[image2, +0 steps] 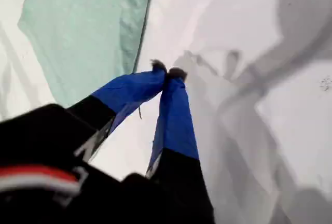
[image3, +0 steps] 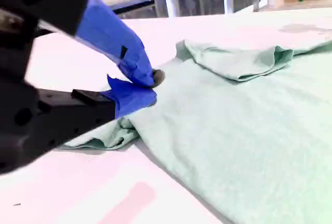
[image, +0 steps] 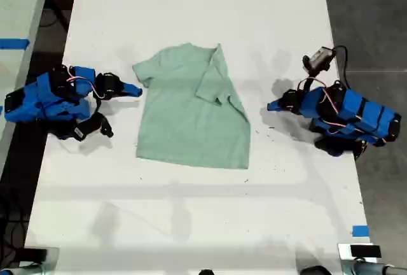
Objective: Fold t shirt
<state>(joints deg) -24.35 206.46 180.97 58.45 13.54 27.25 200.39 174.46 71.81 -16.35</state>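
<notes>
You see the t shirt [image: 184, 116] lying on the white table [image: 191, 218], about midway between the two blue arms, with its neck end toward the top of the exterior view and its hem toward the bottom. On the exterior view's right, its sleeve side is folded inward over the body, so that edge runs at a slant. The sleeve on the exterior view's left is still spread out. My first gripper [image: 270, 106] belongs to the arm on the exterior view's right. It rests low over bare table, near the folded edge of the shirt but apart from it. In the first wrist view you can see its two blue fingers pressed together at the tips [image2: 167, 71], with nothing between them and the pale green cloth [image2: 78, 27] off to one side. My second gripper [image: 137, 90] belongs to the arm on the exterior view's left, and its tip sits right at the spread sleeve. In the second wrist view its fingers are drawn together [image3: 148, 86] just above the shirt [image3: 233, 130], with the sleeve's bunched edge lying under the lower finger. You cannot tell from these views whether any cloth is caught between the tips. A small piece of blue tape [image: 360, 231] sits at the table's edge on the exterior view's lower right.
</notes>
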